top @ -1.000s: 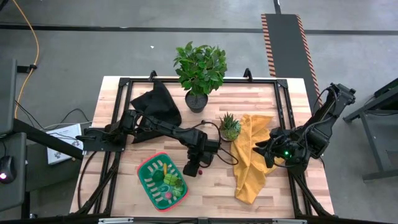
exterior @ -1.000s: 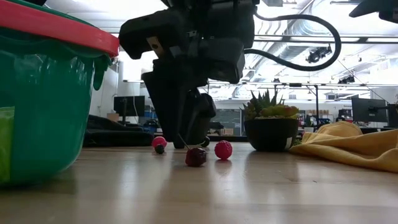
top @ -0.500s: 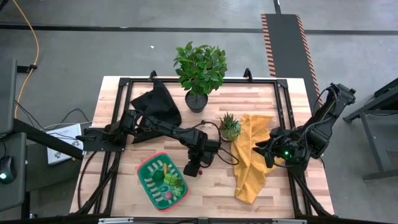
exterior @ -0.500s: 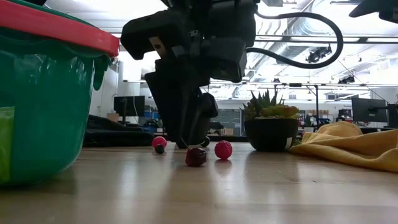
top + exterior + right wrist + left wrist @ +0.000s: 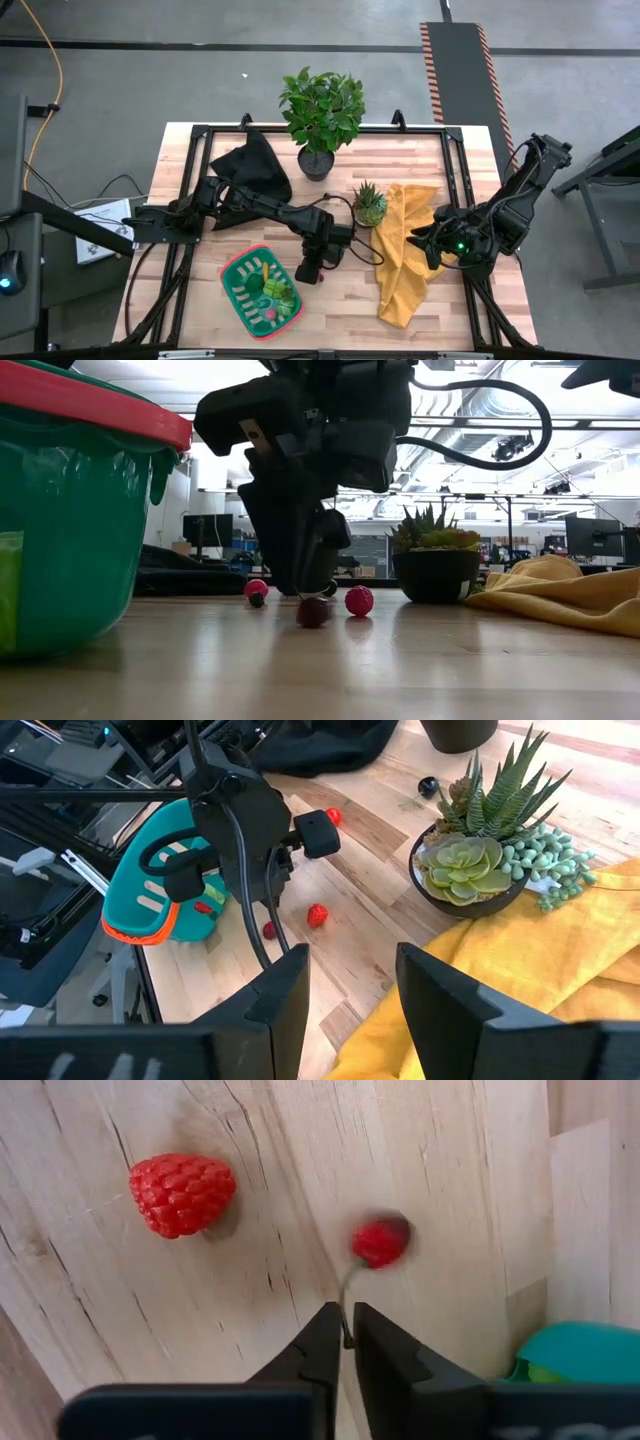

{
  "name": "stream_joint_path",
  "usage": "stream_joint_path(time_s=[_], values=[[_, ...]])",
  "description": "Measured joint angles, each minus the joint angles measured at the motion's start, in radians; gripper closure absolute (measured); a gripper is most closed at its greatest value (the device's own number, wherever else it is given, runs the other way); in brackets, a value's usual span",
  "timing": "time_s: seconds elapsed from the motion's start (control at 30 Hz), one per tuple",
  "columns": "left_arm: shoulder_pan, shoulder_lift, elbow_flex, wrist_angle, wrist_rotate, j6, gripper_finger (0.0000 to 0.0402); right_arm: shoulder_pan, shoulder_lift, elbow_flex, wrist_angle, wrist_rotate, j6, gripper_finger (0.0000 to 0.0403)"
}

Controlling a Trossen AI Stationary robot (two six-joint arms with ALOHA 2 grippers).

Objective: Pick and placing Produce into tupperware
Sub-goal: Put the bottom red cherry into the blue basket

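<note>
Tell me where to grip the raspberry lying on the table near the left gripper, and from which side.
Grip the raspberry across its bumpy body, coming straight down from above. It lies on bare wood with clear space all round and has no visible stem, unlike the cherry, whose thin stem the left gripper is pinching now. The tupperware sits close by.

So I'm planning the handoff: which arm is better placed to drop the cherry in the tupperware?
Left. The left gripper pinches the cherry's stem beside the tupperware; the right gripper is over the yellow cloth, jaws open.
</note>
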Motion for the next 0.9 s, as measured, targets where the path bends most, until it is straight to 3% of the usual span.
stream_joint_path(time_s=[0.1, 0.9], values=[[0.000, 0.000, 0.000, 0.000, 0.000, 0.000, 0.0397, 0.000, 0.000, 0.000, 0.000, 0.000, 0.000, 0.0261], [0.000, 0.000, 0.000, -0.001, -0.001, 0.000, 0.0400, 0.000, 0.000, 0.000, -0.001, 0.000, 0.000, 0.0261]])
